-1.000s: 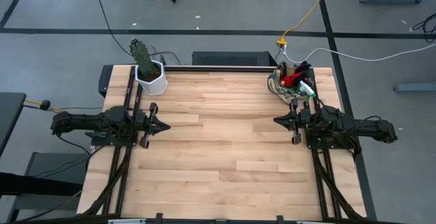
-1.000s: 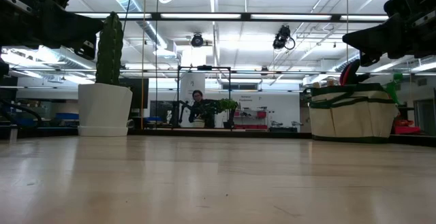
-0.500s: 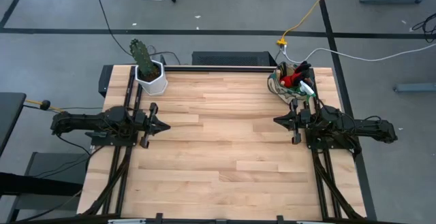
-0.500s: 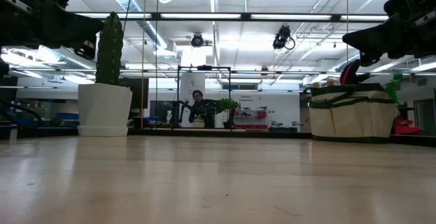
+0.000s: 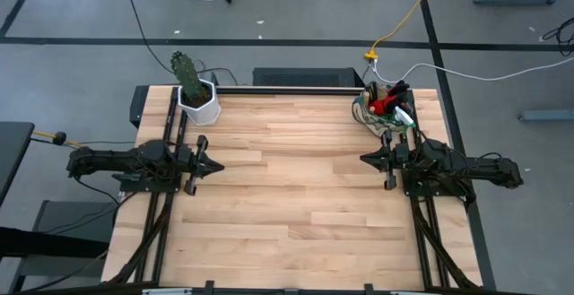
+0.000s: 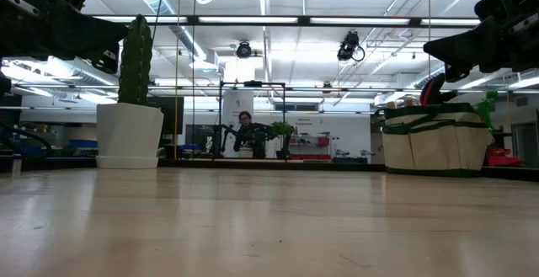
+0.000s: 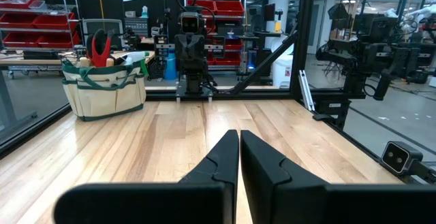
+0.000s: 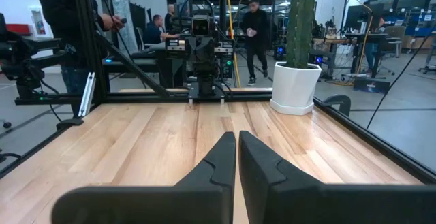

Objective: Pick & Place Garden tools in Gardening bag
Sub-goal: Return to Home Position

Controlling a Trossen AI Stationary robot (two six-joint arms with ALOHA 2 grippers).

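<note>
Both hands (image 5: 218, 164) (image 5: 365, 159) closed, raised, facing inward

I see a wood table (image 5: 296, 196) carrying two things: a white cactus pot (image 5: 199, 103) at its far left corner, and the bag (image 5: 384, 108) at far right.

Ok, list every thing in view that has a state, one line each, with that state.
gardening bag: upright at the table's far right corner, tools sticking out of its top.
cactus pot: upright at the far left corner.
left gripper: shut, empty, above the table's left side.
right gripper: shut, empty, above the right side.
</note>
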